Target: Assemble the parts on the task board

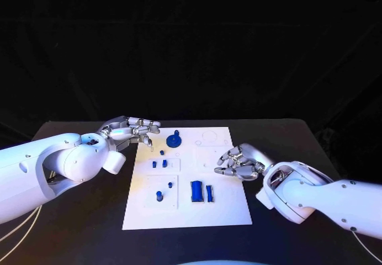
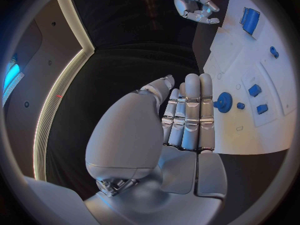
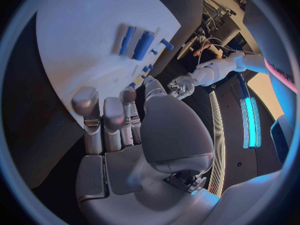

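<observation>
The white task board (image 1: 225, 210) lies in the middle of the black table. Near its far end stands a round blue part (image 1: 175, 138), with small blue parts (image 1: 159, 163) below it. A broad blue block (image 1: 196, 191) and a slim blue bar (image 1: 209, 192) lie side by side nearer me. My left hand (image 1: 131, 131) hovers at the board's far left edge, fingers stretched out side by side (image 2: 187, 110), holding nothing, close to the round part (image 2: 224, 102). My right hand (image 1: 239, 164) sits at the board's right edge, fingers loosely bent, empty (image 3: 119, 125).
Black tabletop (image 1: 88, 221) surrounds the board on all sides. Outlined recesses (image 1: 210, 136) mark the board's far right corner. My left forearm (image 1: 56, 171) lies over the table's left part, and my right forearm (image 1: 318, 199) over the right front.
</observation>
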Available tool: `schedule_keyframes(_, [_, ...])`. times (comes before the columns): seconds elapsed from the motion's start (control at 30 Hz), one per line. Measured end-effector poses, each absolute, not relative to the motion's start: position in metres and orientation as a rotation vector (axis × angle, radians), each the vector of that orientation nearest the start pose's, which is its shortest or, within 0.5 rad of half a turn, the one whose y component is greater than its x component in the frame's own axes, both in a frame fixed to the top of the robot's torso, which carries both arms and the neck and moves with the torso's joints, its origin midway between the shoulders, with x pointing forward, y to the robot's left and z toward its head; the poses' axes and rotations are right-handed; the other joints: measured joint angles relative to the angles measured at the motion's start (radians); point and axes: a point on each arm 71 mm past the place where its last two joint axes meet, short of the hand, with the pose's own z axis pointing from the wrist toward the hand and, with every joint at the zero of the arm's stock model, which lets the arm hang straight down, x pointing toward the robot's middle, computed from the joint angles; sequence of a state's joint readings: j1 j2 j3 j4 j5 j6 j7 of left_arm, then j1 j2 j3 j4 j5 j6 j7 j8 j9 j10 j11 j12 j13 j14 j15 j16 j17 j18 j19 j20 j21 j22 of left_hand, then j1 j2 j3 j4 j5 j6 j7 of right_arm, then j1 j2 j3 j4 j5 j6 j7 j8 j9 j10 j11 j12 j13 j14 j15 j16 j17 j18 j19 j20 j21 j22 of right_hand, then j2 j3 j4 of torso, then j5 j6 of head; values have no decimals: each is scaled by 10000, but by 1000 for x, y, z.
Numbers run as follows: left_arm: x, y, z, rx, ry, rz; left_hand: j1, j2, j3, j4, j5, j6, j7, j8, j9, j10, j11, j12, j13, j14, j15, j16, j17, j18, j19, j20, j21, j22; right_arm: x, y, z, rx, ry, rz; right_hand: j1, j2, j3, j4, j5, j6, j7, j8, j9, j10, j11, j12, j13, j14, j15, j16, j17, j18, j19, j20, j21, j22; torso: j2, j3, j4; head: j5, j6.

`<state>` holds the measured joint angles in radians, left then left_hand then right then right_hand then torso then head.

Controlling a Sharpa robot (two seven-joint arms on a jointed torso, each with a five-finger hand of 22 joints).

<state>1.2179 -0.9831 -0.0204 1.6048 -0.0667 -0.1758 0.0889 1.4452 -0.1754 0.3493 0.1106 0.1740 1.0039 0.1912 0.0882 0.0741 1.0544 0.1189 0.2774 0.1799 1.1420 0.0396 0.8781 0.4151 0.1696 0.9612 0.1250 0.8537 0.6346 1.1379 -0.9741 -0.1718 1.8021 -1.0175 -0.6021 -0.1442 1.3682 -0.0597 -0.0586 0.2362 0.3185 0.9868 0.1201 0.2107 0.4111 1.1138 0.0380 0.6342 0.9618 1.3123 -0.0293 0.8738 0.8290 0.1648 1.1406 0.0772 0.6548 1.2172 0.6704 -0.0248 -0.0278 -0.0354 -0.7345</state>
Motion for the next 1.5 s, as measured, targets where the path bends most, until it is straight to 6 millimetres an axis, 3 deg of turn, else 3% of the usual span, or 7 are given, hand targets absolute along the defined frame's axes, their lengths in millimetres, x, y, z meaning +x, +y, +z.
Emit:
schedule_keyframes(0.13, [477, 241, -179, -11878, 16870, -14392, -74, -22, -329, 169, 0, -36, -36, 44, 0, -190, 27, 15, 9, -681, 101, -467, -242, 2, -316, 182, -553, -320, 428, -208, -222, 5172, 17098, 9460, 1118, 454, 411, -288, -498, -247, 182, -314, -342, -315, 207, -1496, -1715, -504, 233, -2545, -1670, 58, -665, 245, -2165, -1392, -130, -42, 23, 1, 295])
schedule_keyframes(0.3, [488, 241, -185, -12272, 15972, -14373, 27, 78, -620, 405, 0, -109, -39, 105, 0, -362, 112, -27, -210, -1765, 398, -2228, -1144, 3, -1134, 522, -2024, -1189, 460, -210, -218, 6780, 16509, 10628, 1579, 446, 718, -209, -755, -238, 390, -620, -763, -836, 552, -3080, -3643, -1468, 656, -4643, -2758, 58, -1381, 604, -3567, -2574, -347, -104, 56, 37, 798])
schedule_keyframes(0.53, [508, 240, -193, -12865, 14534, -14153, 432, 270, -1112, 889, 0, -357, -216, 105, -69, -182, 404, -1163, -1031, -1849, 958, -6153, -2523, -663, -2788, 746, 1184, 1861, 505, -216, -219, 8563, 15551, 11461, 1814, 365, 1397, -139, -967, -6, 622, -1303, -1608, -504, 905, -4681, -6647, -1905, 1164, -7081, -4654, 56, -1816, 1163, -5181, -4492, -594, -140, 81, 89, 1353])
schedule_keyframes(0.8, [521, 237, -202, -13175, 13578, -13880, 658, 510, -1965, 1004, 0, -448, -301, -176, -88, -416, 737, -2106, -1171, -2267, 1350, -8095, -3380, -695, -4086, 1022, 4275, 4666, 535, -229, -223, 9717, 14710, 11594, 1465, 210, 1697, -396, -1001, -30, 738, -1456, -2360, -590, 1124, -5442, -8295, -2262, 1503, -8063, -6043, 56, -2066, 1507, -5884, -6080, -789, -128, 172, 173, 1668])
schedule_keyframes(1.0, [518, 236, -205, -13229, 13649, -13843, -2309, 825, -2317, 608, -336, -2370, -619, -599, -463, -2447, 386, -2500, -1533, -4118, 1003, -8505, -3831, -856, -5210, 578, 1757, 2508, 530, -227, -224, 9852, 14679, 11679, -1667, 445, 1298, -852, -1469, -2052, 360, -1846, -2743, -2733, 835, -5984, -8613, -4482, 1256, -8473, -6554, -122, -3968, 1065, -6283, -7374, -835, -91, 181, 198, 1609])
schedule_keyframes(1.3, [492, 210, -220, -13324, 13722, -13685, -6174, 1538, -2986, 49, -791, -4812, -1207, -776, -680, -5031, -124, -2663, -1741, -6439, 549, -8674, -4082, -1389, -6618, -4, -1518, -309, 492, -199, -229, 10873, 14133, 12652, -5444, 566, 736, -1316, -2009, -4516, -135, -2025, -3239, -5376, 229, -6214, -9338, -7204, 530, -8662, -7101, -495, -6313, 490, -6461, -8886, -1178, 182, 260, 343, 1371])
schedule_keyframes(1.5, [471, 194, -231, -13166, 13415, -13181, -8005, 1676, -3323, -366, -1350, -5971, -1647, -818, -708, -6247, -617, -2716, -1773, -7544, -14, -8716, -4117, -1550, -7266, -297, -3072, -1647, 469, -189, -228, 11667, 13350, 12811, -7290, 587, 637, -1800, -2367, -5714, -624, -2037, -3779, -6673, -167, -6264, -9519, -8532, 379, -8662, -7427, -657, -7457, 206, -6462, -9622, -1242, 233, 274, 353, 1347])
